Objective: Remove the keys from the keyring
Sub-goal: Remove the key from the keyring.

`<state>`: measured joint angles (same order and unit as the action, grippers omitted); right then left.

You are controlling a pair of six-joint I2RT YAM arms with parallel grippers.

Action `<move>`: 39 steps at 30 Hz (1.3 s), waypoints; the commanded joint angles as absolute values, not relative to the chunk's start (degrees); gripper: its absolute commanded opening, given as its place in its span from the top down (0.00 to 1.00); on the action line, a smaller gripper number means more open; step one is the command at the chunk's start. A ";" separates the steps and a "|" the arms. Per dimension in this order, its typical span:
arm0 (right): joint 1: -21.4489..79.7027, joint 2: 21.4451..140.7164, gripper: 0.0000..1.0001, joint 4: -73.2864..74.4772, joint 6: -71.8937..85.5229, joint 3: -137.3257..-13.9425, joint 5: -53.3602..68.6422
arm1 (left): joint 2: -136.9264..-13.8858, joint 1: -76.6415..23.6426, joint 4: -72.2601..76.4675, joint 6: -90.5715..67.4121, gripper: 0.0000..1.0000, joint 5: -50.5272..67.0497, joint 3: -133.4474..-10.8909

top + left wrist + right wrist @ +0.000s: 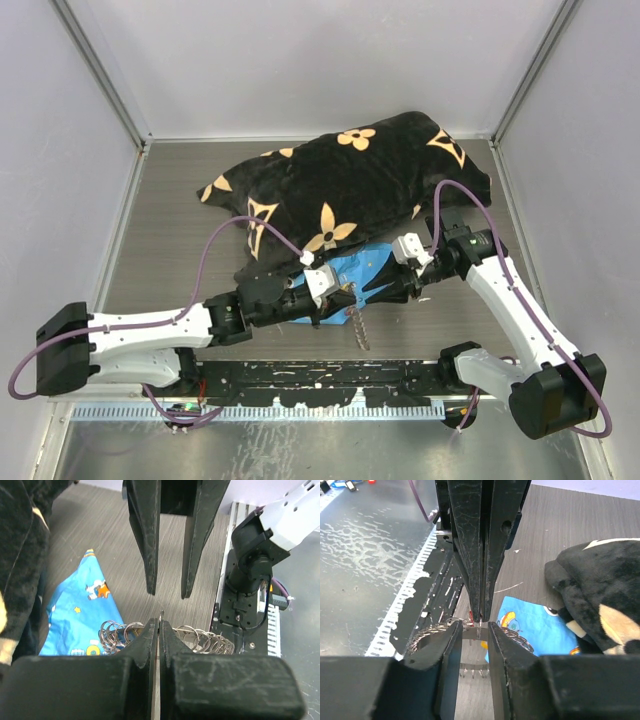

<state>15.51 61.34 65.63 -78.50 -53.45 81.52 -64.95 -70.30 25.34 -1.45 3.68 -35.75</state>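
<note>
- Above the blue cloth [372, 268], near the front middle of the table, your left gripper [159, 624] is clenching tight on the keyring [119, 632]. Its loops are bulging out on both sides of the fingertips.
- Your right gripper [472, 627] is standing slightly parted, nose to nose with the left one, and is grasping nothing that I can make out.
- Part of the keyring is dangling as a thin chain toward the table's near edge.
- A red-headed key [470, 614] seems to be sitting right at the left tips; the other keys are too small to find. You should be closing the right jaws on that key alone. Then you should be drawing it along the ring's wire, not across it, while the left one is holding firm.
- Around you, pale walls [300, 60] are boxing in the grey wood-grain table [180, 220].
- A black blanket [350, 180] with tan flowers is lying at the back, overlapping the cloth, so you should be keeping the ring out of its pile.
</note>
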 commanded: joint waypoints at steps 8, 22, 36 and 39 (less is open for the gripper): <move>15.31 59.86 0.49 62.88 -69.25 -60.03 75.35 | -61.72 -68.30 -1.37 -2.82 1.00 2.56 -51.32; 16.36 60.20 0.50 53.95 -57.59 -58.99 76.63 | -69.49 -65.51 -15.71 -5.18 1.00 7.66 -65.41; 17.66 60.24 0.56 42.17 -48.02 -52.45 78.20 | -71.59 -65.32 -12.47 -6.40 1.00 10.36 -66.43; 17.75 60.32 0.56 41.08 -47.40 -51.66 78.15 | -71.61 -65.31 -12.02 -6.57 1.00 10.54 -66.31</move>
<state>17.32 60.99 44.99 -49.76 -52.03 76.14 -72.49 -65.60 -17.37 -5.58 8.84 -63.22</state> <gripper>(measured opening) 0.446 0.007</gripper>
